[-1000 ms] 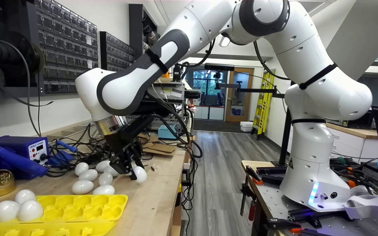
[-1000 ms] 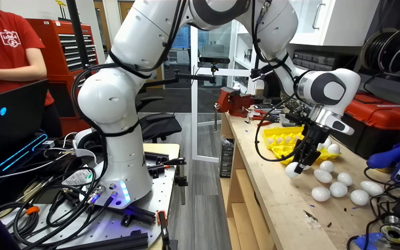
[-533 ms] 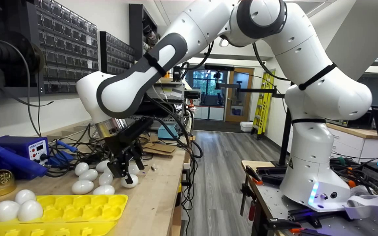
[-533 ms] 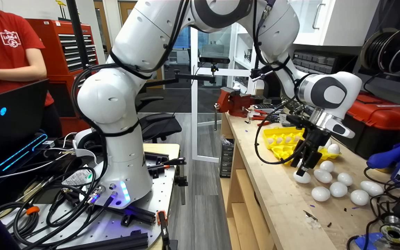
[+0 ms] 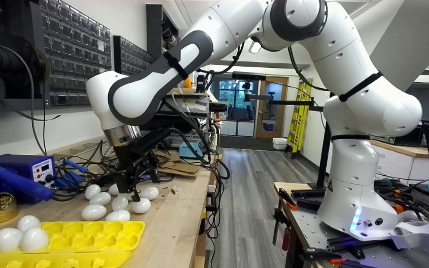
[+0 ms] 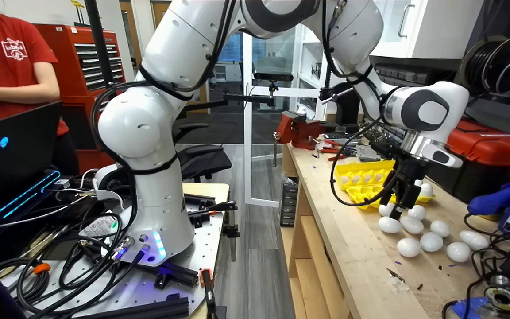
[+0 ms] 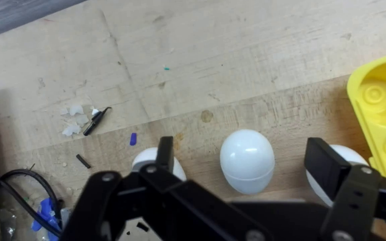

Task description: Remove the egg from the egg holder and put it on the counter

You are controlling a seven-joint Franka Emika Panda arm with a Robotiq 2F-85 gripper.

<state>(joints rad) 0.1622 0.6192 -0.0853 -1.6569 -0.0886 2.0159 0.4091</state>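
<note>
In the wrist view, my gripper (image 7: 241,152) stands wide open above the wooden counter (image 7: 253,60). A white egg (image 7: 247,161) lies on the counter in the gap between the fingers, apart from both. Behind each fingertip another egg shows in part. In an exterior view, the gripper (image 5: 145,187) hovers over a cluster of several white eggs, close above a front egg (image 5: 141,205). The egg holder, a yellow carton (image 5: 91,238), lies open on the counter with three white eggs (image 5: 34,239) at its wall end. Its corner (image 7: 375,134) enters the wrist view at right.
A blue soldering station (image 5: 35,171) and tangled cables sit toward the wall. Pieces of cardboard (image 5: 181,168) lie farther along the counter. A red-lidded toolbox (image 6: 494,144) stands by the wall, near the carton. A red vise (image 6: 299,128) is at the counter's far end.
My gripper was shut on an egg, then opened and let it go; that egg now lies on the counter. The gripper has since shifted toward the wall and risen a little.
</note>
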